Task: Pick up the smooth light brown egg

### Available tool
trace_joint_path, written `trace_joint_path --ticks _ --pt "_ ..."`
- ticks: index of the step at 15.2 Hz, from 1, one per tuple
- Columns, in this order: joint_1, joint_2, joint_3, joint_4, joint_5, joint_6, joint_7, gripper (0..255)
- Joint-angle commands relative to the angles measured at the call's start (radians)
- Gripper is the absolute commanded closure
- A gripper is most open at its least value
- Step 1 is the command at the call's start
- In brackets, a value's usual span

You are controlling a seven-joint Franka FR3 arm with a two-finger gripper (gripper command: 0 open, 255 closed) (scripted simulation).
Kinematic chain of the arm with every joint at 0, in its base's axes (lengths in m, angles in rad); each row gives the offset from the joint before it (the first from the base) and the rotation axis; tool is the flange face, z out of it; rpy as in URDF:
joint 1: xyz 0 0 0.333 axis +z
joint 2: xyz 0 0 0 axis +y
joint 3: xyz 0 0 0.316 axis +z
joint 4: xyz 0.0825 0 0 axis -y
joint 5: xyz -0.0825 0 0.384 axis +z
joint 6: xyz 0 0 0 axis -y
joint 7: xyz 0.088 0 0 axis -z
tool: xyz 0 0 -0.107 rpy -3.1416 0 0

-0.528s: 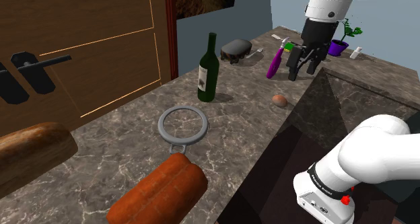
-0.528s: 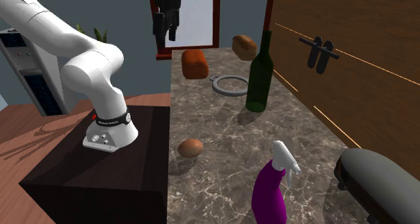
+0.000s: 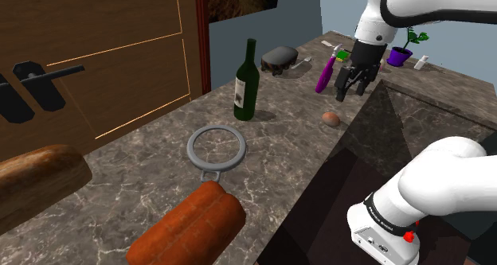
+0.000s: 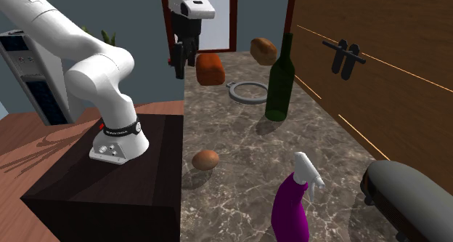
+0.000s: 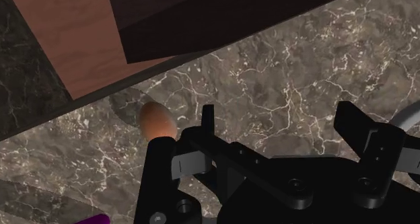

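The arm (image 3: pixel 414 13) reaches from its dark stand (image 4: pixel 109 182) out over the counter, and its gripper (image 5: pixel 279 118) hangs above the surface with its 2 fingers wide apart and nothing between them. 2 loaves lie at the far end from it, a reddish loaf (image 3: pixel 191 227) and a brown loaf (image 3: pixel 36 180). A grey rounded thing (image 4: pixel 406 197) sits at the other end. A green bottle (image 3: pixel 246 82) stands upright near the middle, with a grey ring (image 3: pixel 190 149) flat between it and the loaves. A purple spray bottle (image 4: pixel 294 204) stands near the grey thing. The egg (image 3: pixel 330 118), light brown, lies on the counter just beside the stand's edge, well apart from the bottle and nearer the spray bottle. In the wrist view it sits outside the fingers, close by the tip of 1. The counter (image 3: pixel 279 144) is dark veined marble. A wooden door (image 3: pixel 119 56) with a black handle (image 4: pixel 341 57) runs along its far side, and past it are blue walls and a plant in a purple pot (image 3: pixel 401 55).
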Motion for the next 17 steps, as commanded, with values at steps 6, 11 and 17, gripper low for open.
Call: trace_joint_path --ticks 6,11,17 --pt "-0.048 0.135 -0.12 -0.081 -0.052 0.234 -0.111 0" --pt "-0.069 0.288 -0.21 -0.092 -0.064 0.406 -0.198 0" --pt "-0.069 0.517 -0.315 -0.053 -0.014 0.597 -0.331 0"
